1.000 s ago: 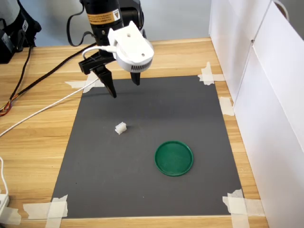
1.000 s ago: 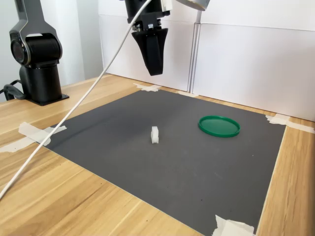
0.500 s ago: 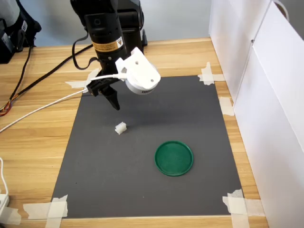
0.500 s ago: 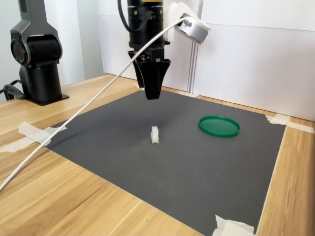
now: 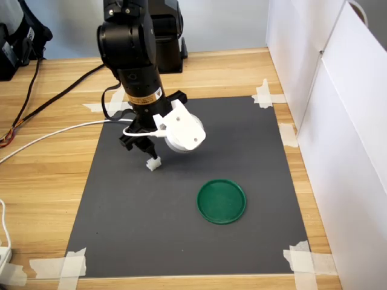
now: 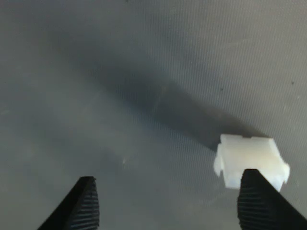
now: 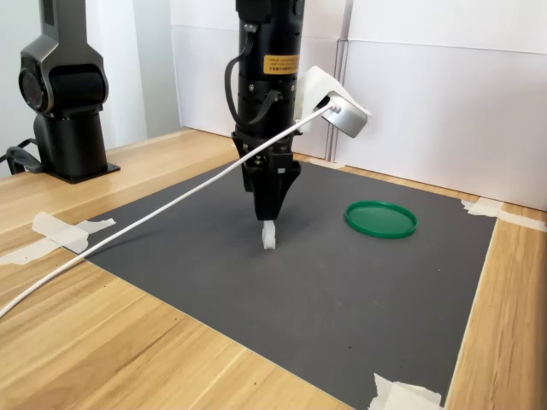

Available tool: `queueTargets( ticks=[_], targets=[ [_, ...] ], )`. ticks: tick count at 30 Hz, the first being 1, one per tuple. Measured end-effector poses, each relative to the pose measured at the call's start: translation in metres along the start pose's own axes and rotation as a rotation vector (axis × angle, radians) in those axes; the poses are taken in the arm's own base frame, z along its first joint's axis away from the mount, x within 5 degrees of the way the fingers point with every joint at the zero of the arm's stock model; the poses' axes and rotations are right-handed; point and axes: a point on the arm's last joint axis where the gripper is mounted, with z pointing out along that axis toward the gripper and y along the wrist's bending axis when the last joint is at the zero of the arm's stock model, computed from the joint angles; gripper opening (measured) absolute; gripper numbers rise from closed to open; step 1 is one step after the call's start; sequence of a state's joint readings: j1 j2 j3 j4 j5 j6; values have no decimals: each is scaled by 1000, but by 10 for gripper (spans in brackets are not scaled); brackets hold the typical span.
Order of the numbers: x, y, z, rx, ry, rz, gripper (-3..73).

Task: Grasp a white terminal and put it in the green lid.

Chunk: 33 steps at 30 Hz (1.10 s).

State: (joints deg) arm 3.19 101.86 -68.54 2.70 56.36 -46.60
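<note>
The white terminal (image 5: 153, 163) (image 7: 269, 235) lies on the dark grey mat (image 5: 181, 241). In both exterior views my gripper (image 5: 147, 151) (image 7: 267, 217) points straight down, with its tips just above the terminal. The wrist view shows the gripper (image 6: 172, 206) open, its two black fingertips (image 6: 85, 206) spread wide. There the terminal (image 6: 249, 160) sits right against one fingertip, off to the side of the gap rather than centred in it. The green lid (image 5: 222, 201) (image 7: 380, 219) lies flat and empty on the mat, to the first exterior view's right of the terminal and nearer the front.
White wall panels (image 5: 338, 121) border the first exterior view's right. White tape pieces (image 5: 72, 264) hold the mat's corners. A white cable (image 5: 54, 136) runs from the wrist across the wooden table. A black robot base (image 7: 64, 94) stands at the second exterior view's left.
The arm has come almost straight down. Its fingertips now hang just over the terminal. Terminal and lid have not moved.
</note>
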Motion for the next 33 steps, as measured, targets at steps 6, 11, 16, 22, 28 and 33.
queueTargets(
  ticks=[6, 11, 16, 22, 28, 33],
  targets=[
    [-2, -2, 2, 5, -4, 0, 710],
    [-2, -3, 2, 8, -6, 0, 709],
    [-1, -2, -1, 9, 2, -8, 707],
    [-4, -8, -32, 71, -14, -36, 704],
    [-10, -28, -73, 127, -65, -22, 699],
    [-3, -35, -85, 122, -53, -38, 698]
  ],
)
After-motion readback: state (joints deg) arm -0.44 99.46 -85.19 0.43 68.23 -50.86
